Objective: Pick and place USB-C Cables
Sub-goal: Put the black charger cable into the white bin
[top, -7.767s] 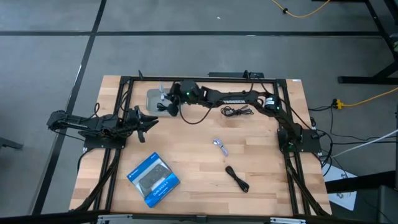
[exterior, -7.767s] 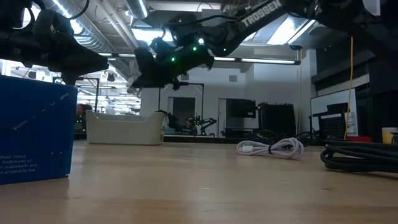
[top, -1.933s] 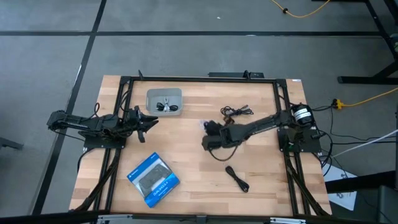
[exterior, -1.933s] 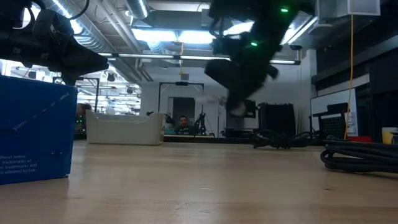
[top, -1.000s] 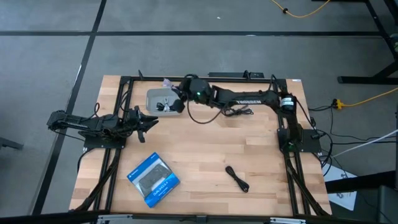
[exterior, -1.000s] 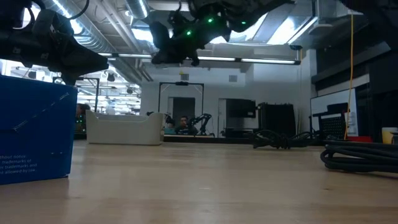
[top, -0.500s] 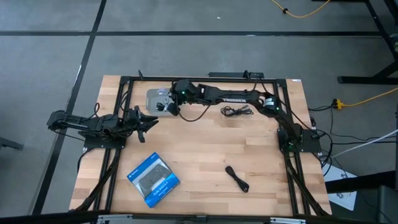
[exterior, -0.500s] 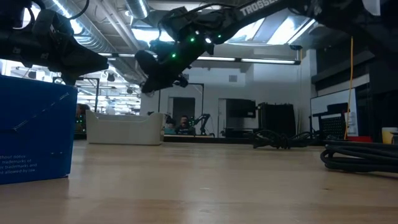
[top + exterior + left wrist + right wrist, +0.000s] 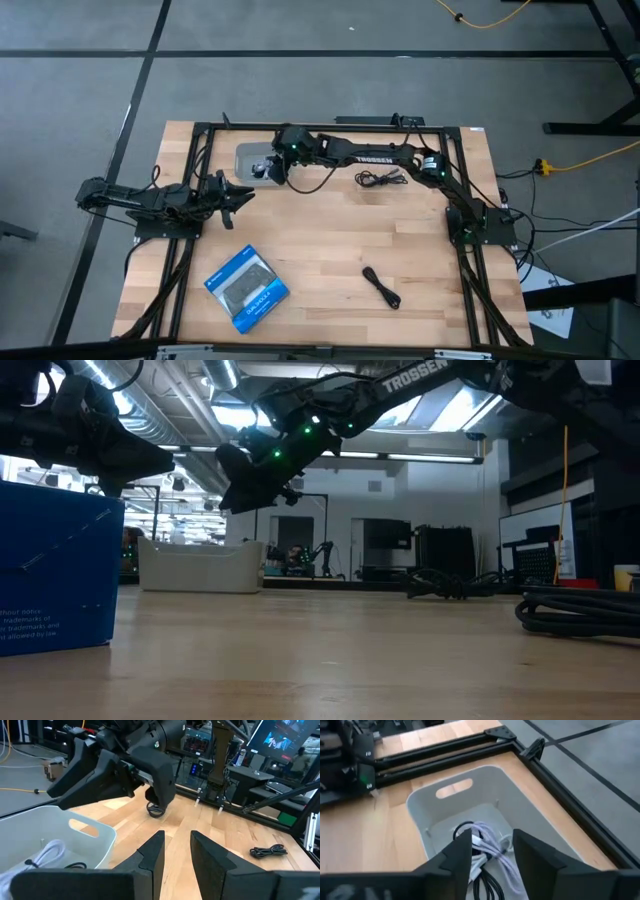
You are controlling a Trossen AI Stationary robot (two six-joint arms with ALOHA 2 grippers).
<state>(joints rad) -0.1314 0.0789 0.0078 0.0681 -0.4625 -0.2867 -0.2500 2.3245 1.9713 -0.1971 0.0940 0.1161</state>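
Observation:
My right gripper (image 9: 492, 855) hangs open over the white bin (image 9: 262, 160) at the table's far left. Nothing sits between its fingers. Below it, whitish USB-C cables (image 9: 487, 845) lie in a tangle on the bin's floor. A thin loose black coil (image 9: 382, 178) rests on the table at the far middle. A stubby black bundle (image 9: 381, 287) lies toward the near right. My left gripper (image 9: 176, 852) waits open at the table's left side, pointing across the table past the bin's near side.
A blue-and-black flat box (image 9: 246, 288) lies at the near left and fills the left of the low view (image 9: 50, 570). Black frame rails (image 9: 330, 126) run along the table's far and side edges. Bare wood lies in the middle.
My right gripper has gone toward the table's left edge and down, from beside the bin's right end to over the bin. The whitish cable it carried no longer shows at its fingers and lies in the bin.

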